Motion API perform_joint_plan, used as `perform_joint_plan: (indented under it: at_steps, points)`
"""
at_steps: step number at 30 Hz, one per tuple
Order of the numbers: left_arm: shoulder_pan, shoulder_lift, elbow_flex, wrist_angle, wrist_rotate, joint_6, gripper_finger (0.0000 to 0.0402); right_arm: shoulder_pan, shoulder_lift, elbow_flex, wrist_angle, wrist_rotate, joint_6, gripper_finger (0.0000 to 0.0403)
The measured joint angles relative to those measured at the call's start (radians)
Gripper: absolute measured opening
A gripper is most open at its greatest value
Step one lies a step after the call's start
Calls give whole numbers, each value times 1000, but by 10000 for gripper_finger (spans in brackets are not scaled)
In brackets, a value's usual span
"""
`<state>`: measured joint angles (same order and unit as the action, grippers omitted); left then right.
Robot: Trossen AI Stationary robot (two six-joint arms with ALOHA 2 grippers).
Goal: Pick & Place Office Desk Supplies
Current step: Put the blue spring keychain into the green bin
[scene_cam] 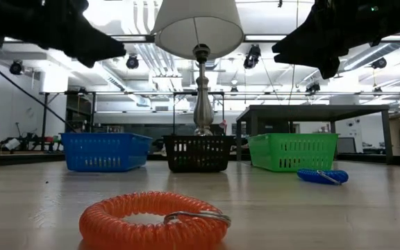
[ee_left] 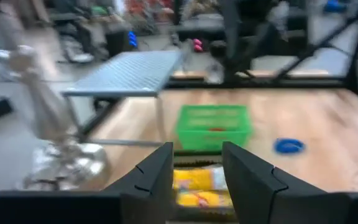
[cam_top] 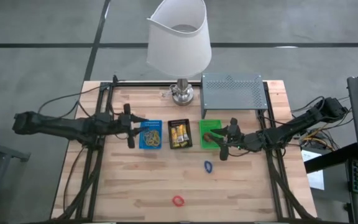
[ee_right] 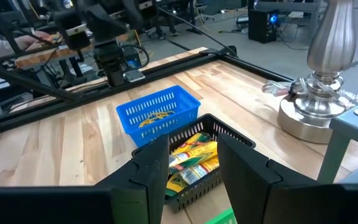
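Two coiled rings lie flat on the table: a blue one (cam_top: 208, 165) (scene_cam: 323, 176) (ee_left: 289, 145) and a red one (cam_top: 178, 201) (scene_cam: 155, 219) nearer the near edge. Tan rubber bands (cam_top: 151, 135) (ee_right: 156, 118) lie in the blue tray (cam_top: 142, 142). Yellow packets (cam_top: 179, 134) (ee_right: 191, 160) (ee_left: 199, 186) lie in the black tray (cam_top: 189, 144). My left gripper (cam_top: 133, 128) (ee_left: 197, 167) hovers open and empty beside the blue tray's left side. My right gripper (cam_top: 220, 142) (ee_right: 193, 163) hovers open and empty over the green tray (cam_top: 210, 126).
A lamp with a metal base (cam_top: 181, 93) (ee_right: 316, 115) and white shade stands at the far edge. Right of it is the grey perforated shelf (cam_top: 231, 92) (ee_left: 129, 71). The three trays stand in a row mid-table. Bare wood lies around the rings.
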<state>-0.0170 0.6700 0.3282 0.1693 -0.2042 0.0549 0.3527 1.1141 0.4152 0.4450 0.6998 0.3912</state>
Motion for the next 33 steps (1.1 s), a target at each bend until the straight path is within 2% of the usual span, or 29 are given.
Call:
perform_joint_plan:
  at_steps: [3, 8, 10, 15, 19, 24, 30, 33]
  points:
    - [1, -3, -61, 137, -36, 1, 143, 0, 0, 0, 0, 0, 0, 134]
    - [1, -12, -149, 355, 36, 62, 143, 0, 0, 0, 0, 0, 0, 134]
    - [1, -17, -175, 388, 58, 64, 143, 0, 0, 0, -1, 0, -5, 134]
    - [1, -12, -192, 390, 118, -23, 143, 0, 0, 0, -21, 0, -189, 134]
    - [1, -13, -187, 388, 129, 10, 143, 0, 0, 0, -22, 0, -260, 134]
    - [1, -14, -172, 389, 108, 66, 143, 0, 0, 0, -22, 0, -261, 134]
    - [1, -13, -171, 350, 108, 53, 143, -2, 0, 0, -8, 1, -261, 134]
    - [1, -13, -171, 349, 108, 49, 143, -2, 0, 0, -5, -14, -81, 134]
